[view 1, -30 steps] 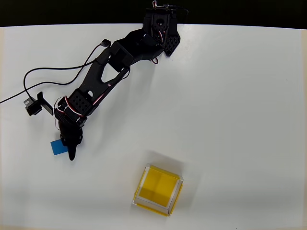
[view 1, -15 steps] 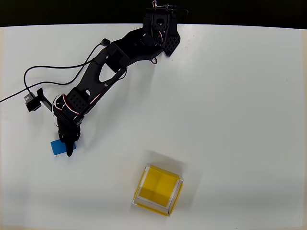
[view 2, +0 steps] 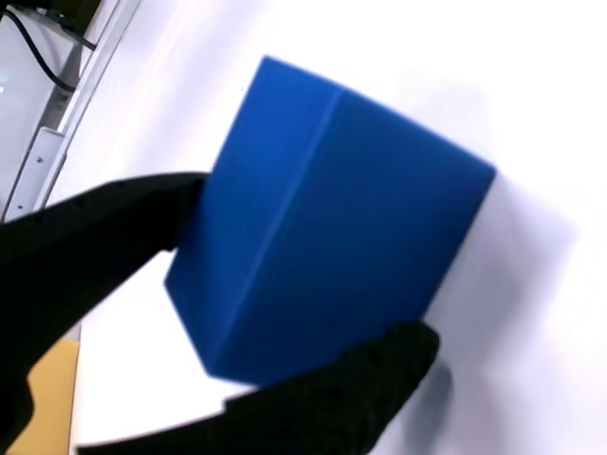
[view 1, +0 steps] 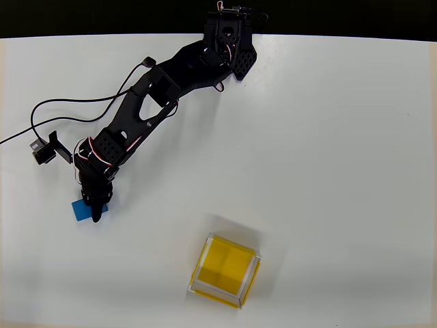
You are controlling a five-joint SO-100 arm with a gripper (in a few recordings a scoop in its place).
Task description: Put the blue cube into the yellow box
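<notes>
The blue cube (view 1: 80, 211) rests on the white table at the left in the overhead view, partly covered by my black gripper (view 1: 94, 209), which reaches down over its right side. In the wrist view the cube (view 2: 351, 218) sits large between the two black fingers: one finger (view 2: 114, 237) is at its left face, the other (view 2: 379, 370) lies against its lower edge. The gripper (view 2: 299, 275) is closing on the cube. The yellow box (view 1: 220, 279) stands to the lower right of the cube, well apart from it, with nothing inside.
A small black cabled block (view 1: 42, 151) lies left of the arm, its cable (view 1: 75, 109) looping back across the table. The arm's base (view 1: 229, 37) sits at the far table edge, where the white surface ends in a dark strip.
The gripper has moved slightly left over the cube, and its fingers are now closing on the cube. The cube and the box have stayed put.
</notes>
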